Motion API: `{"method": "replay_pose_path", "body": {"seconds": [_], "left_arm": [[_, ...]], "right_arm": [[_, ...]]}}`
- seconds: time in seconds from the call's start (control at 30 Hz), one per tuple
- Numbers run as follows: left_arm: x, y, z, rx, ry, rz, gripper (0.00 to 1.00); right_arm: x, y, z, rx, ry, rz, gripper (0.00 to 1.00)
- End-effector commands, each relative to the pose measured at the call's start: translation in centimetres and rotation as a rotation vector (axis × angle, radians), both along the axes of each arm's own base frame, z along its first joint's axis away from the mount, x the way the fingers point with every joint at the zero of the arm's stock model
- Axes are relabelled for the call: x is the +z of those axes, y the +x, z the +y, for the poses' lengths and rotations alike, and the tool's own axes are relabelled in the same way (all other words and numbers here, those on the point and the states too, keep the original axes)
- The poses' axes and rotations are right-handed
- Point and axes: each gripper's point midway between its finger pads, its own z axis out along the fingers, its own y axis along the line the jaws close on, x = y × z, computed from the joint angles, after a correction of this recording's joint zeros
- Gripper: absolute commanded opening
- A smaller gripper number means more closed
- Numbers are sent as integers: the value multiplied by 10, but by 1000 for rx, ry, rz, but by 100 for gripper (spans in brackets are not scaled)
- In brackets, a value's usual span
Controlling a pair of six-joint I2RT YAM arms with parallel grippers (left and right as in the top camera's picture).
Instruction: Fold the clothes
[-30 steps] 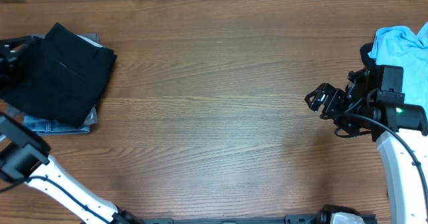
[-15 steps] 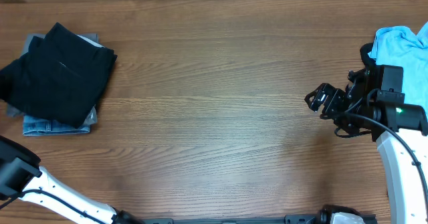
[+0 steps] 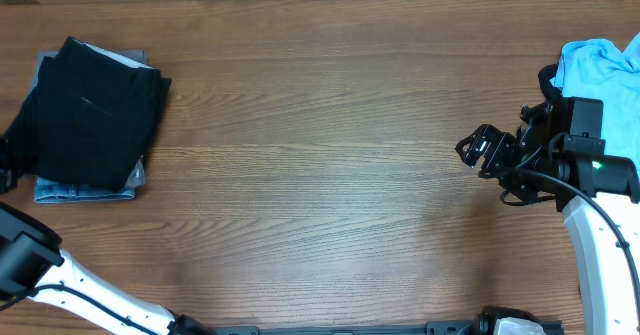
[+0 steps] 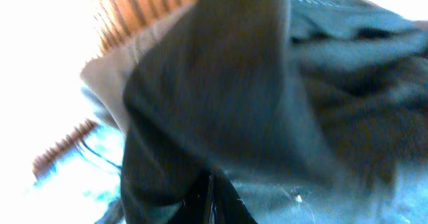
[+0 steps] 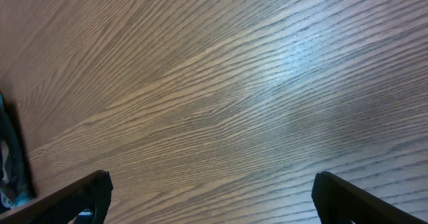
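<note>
The black trousers lay folded in a stack at about 9 o'clock on the wooden table, close to its left edge. They rested on top of a denim piece, which showed as a blue strip along the stack's 6 o'clock side. A grey piece peeked out at the stack's 11 o'clock corner. A faint seam crossed the upper face of the trousers.

The left wrist view was blurred and overexposed. Dark fabric filled most of it, with a pale grey layer at its 10 o'clock edge and a sliver of wood grain at 12 o'clock. The left pincer's fingers could not be made out there, but it was shut; I cannot tell whether it was holding cloth. The left arm showed overhead as a white link at 7 o'clock.

The right gripper hung over bare wood at about 3 o'clock, well apart from the stack. In its wrist view the right gripper stood wide, its 2 dark fingertips far apart with nothing between them.

A light blue T-shirt lay crumpled at 2 o'clock, near the right arm.
</note>
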Motion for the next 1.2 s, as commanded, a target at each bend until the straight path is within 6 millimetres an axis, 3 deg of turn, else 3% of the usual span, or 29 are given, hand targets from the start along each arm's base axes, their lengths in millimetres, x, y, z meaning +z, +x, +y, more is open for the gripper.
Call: {"method": "replay_pose_path", "body": {"seconds": [0.0,0.07,0.13,0.17,0.2,0.27,0.4,0.5,0.7,0.8,1.17], "left_arm": [[130,28,-15,-23,161,-220,8],[195,35,-37,-68,269,-318,9],[241,38,-65,-115,339,-391,11],[260,40,-83,-144,366,-426,16],[278,42,-102,-175,388,-459,32],[304,46,-139,-240,428,-510,100],[333,54,-210,-377,445,-593,100],[339,62,-253,-472,424,-628,100],[335,71,-301,-581,384,-645,100],[335,72,-310,-602,377,-650,100],[335,72,-311,-603,377,-650,100]], "right_arm": [[1,1,-2,-3,-8,-7,100],[1,1,-2,-3,-8,-7,100],[1,1,-2,-3,-8,-7,100],[1,1,-2,-3,-8,-7,100],[1,1,-2,-3,-8,-7,100],[1,1,-2,-3,-8,-7,100],[1,1,-2,-3,-8,-7,100],[1,1,-2,-3,-8,-7,100],[1,1,-2,-3,-8,-7,100],[1,1,-2,-3,-8,-7,100],[1,1,-2,-3,-8,-7,100]]}}
